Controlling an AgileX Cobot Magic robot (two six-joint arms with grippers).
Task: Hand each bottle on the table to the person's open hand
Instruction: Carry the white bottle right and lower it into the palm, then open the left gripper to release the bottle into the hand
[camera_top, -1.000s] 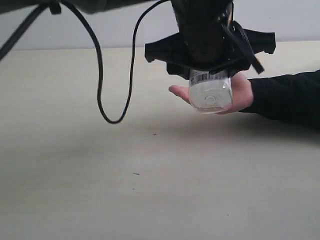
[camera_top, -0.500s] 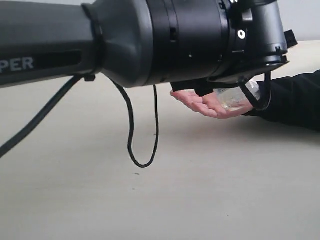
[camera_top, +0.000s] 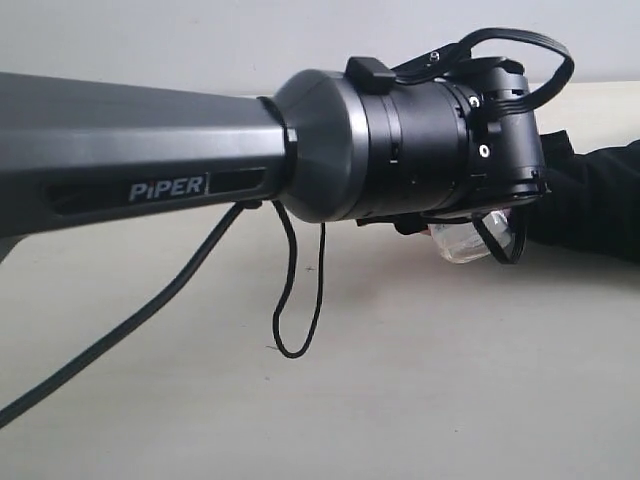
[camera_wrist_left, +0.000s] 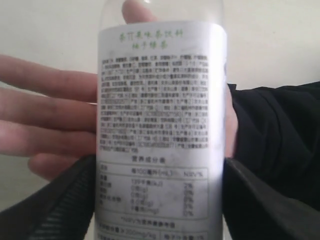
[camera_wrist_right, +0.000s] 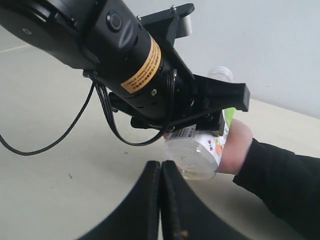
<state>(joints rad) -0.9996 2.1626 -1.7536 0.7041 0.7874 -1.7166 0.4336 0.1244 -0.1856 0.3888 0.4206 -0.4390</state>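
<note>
Nearest us the table (camera_top: 400, 400) lies pale, and our right gripper (camera_wrist_right: 160, 172) hangs over it with its pincer pressed together, holding nothing. Beyond, our left gripper (camera_wrist_left: 159, 165) is clamped on the white-labelled bottle (camera_wrist_left: 160, 90), which sits right at the person's open hand (camera_wrist_left: 50, 115), far right; they touch. We judge the handover is in hand: next, part the fingers gently, then draw back clear

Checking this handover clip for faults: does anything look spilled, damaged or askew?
Nothing stands out: the left gripper holds the bottle intact at the person's open hand; no spill shows.
</note>
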